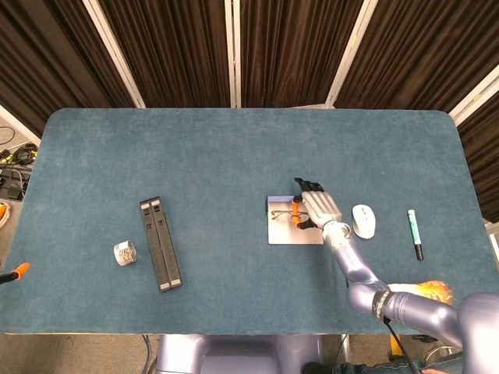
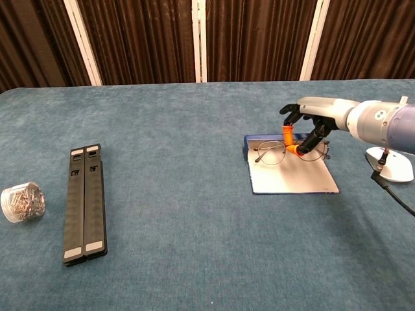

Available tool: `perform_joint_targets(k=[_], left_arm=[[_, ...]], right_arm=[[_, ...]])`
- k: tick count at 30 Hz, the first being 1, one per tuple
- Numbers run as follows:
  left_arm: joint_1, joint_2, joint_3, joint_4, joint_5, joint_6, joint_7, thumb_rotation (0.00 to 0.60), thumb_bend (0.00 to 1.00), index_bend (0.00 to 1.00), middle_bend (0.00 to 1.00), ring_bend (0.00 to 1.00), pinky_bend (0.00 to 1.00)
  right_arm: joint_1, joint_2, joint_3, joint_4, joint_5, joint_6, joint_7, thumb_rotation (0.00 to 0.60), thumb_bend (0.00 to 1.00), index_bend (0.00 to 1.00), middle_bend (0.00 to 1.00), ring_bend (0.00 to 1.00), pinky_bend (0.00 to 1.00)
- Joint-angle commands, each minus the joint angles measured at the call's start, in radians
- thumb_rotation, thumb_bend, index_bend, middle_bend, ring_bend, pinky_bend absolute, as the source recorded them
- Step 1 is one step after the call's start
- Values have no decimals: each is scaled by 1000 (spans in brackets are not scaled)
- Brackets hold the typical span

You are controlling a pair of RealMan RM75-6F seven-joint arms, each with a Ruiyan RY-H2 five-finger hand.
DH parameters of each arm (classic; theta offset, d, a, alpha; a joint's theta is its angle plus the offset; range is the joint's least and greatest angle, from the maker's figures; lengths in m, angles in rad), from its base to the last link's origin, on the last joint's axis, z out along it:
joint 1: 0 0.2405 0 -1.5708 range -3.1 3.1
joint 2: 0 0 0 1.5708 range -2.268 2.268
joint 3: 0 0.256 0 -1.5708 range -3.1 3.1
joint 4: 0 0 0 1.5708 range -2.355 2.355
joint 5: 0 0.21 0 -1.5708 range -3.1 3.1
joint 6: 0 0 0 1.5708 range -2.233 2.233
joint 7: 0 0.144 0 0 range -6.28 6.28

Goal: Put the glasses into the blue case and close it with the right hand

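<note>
Now, with the right hand point(image 2: 310, 126) pinching the glasses point(image 2: 285, 151) just above the open blue case point(image 2: 292, 178), near its back lip, it should lower them flat before letting go, lenses clear of that lip.

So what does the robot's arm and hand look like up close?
The right arm is a smooth, rounded tube in shiny silvery-lilac, with a dark ring near one joint in the head view. The right hand has a pale grey back, black fingers and some orange parts. A thin black cable hangs under the arm. Of the left arm, only fingertips show, at the left edge of the head view.
</note>
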Motion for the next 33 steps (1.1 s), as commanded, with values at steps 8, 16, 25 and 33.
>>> perform_joint_targets(k=[8,16,25,33], left_arm=[[-3,-1,-2,3,-7,-7,2,600,0,0,0,0,0],[-8,-4,-3,6,-15,-15,6,600,0,0,0,0,0],[-10,-6,0,3,-11,-15,12,600,0,0,0,0,0],[-11,-7,-1,5,-15,-17,10,600,0,0,0,0,0]], right_arm=[[6,-32,4,47,18,6,-14,600,373,642,0,0,0],[9,-92,22,103,69,83,-84,600,257,263,0,0,0],[-20,-44,26,15,29,114,-85,600,0,79,0,0,0],[-14,-68,17,52,-3,114,-100,600,0,72,0,0,0]])
